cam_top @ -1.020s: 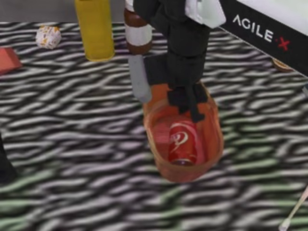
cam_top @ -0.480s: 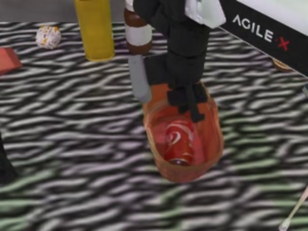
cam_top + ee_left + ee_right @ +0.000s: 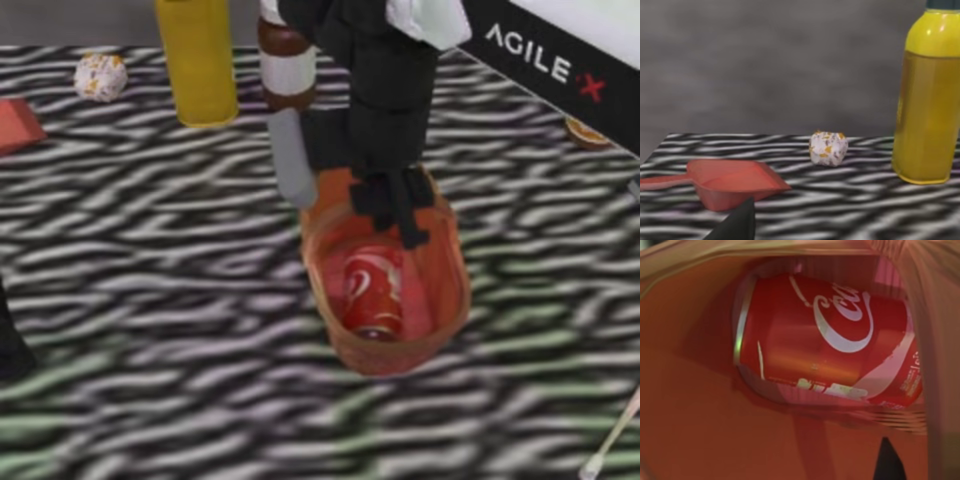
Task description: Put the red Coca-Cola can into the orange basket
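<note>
The right gripper (image 3: 402,215) is hung over the far rim of the orange basket (image 3: 452,300), fingers closed and holding the rim. The red Coca-Cola can (image 3: 373,291) is laid on its side on the basket floor; its white script is read best in the right wrist view (image 3: 840,335). "AGILE X" is printed on the arm. A yellow bottle (image 3: 927,95) and red scoop (image 3: 725,182) are shown by the left wrist camera.

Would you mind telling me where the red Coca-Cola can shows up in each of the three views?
Top view: the red Coca-Cola can lies on its side inside the orange basket, just below the right gripper.
Left wrist view: not in it.
Right wrist view: the can fills the middle, on the basket's ribbed floor.
Shared landmark: the basket wall, seen in the top and right wrist views.
</note>
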Robot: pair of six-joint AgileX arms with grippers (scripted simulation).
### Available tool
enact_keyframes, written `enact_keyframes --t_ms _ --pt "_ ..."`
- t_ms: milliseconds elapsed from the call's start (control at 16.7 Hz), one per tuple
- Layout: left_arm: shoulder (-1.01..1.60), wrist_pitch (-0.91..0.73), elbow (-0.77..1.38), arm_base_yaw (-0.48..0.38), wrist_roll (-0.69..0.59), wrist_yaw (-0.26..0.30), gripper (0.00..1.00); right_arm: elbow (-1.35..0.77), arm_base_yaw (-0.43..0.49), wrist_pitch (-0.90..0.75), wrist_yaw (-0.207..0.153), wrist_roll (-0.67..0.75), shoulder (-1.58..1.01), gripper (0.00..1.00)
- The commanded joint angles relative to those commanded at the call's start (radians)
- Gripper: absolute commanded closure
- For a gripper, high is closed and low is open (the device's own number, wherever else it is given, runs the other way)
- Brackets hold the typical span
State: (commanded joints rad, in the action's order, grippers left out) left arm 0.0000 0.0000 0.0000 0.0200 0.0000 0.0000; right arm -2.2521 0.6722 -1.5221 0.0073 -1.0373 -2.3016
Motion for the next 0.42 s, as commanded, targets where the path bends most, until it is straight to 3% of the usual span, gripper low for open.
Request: enact_keyframes --t_ms 420 --pt "0.000 0.000 0.000 0.000 0.000 0.000 0.00 -0.168 -0.022 -0.165 -0.002 -0.028 0.001 1.00"
